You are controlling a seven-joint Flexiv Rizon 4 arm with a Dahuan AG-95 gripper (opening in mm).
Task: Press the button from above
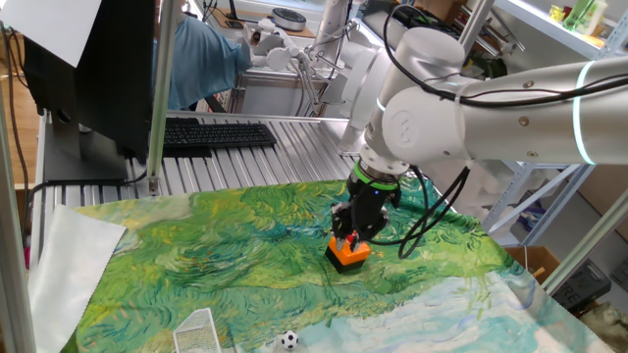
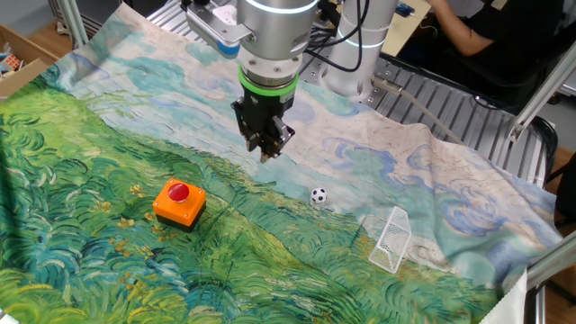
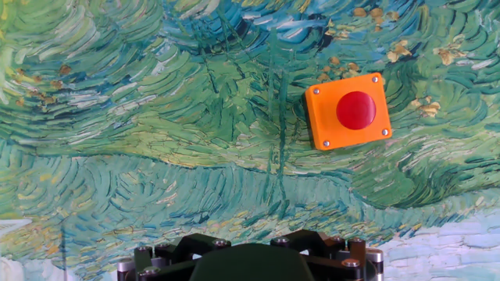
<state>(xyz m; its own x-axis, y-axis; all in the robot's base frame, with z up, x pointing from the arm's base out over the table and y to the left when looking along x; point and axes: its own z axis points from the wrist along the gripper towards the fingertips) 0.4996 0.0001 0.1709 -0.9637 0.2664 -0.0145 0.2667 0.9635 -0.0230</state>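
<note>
The button (image 2: 179, 202) is a small orange square box with a black base and a round red cap, sitting on the painted green-blue cloth (image 2: 108, 270). It shows in the hand view (image 3: 348, 110) at the upper right, and in one fixed view (image 1: 348, 252) partly behind the fingers. My gripper (image 2: 267, 155) hangs above the cloth, pointing down, off to one side of the button and not touching it. Its fingertips are partly open, with nothing between them. In one fixed view the gripper (image 1: 347, 233) overlaps the button only by line of sight.
A tiny soccer ball (image 2: 318, 195) and a small white net goal (image 2: 392, 238) lie on the cloth to the other side of the gripper. A keyboard (image 1: 211, 135) and a monitor stand on the metal table beyond the cloth. A person (image 1: 201, 59) sits behind.
</note>
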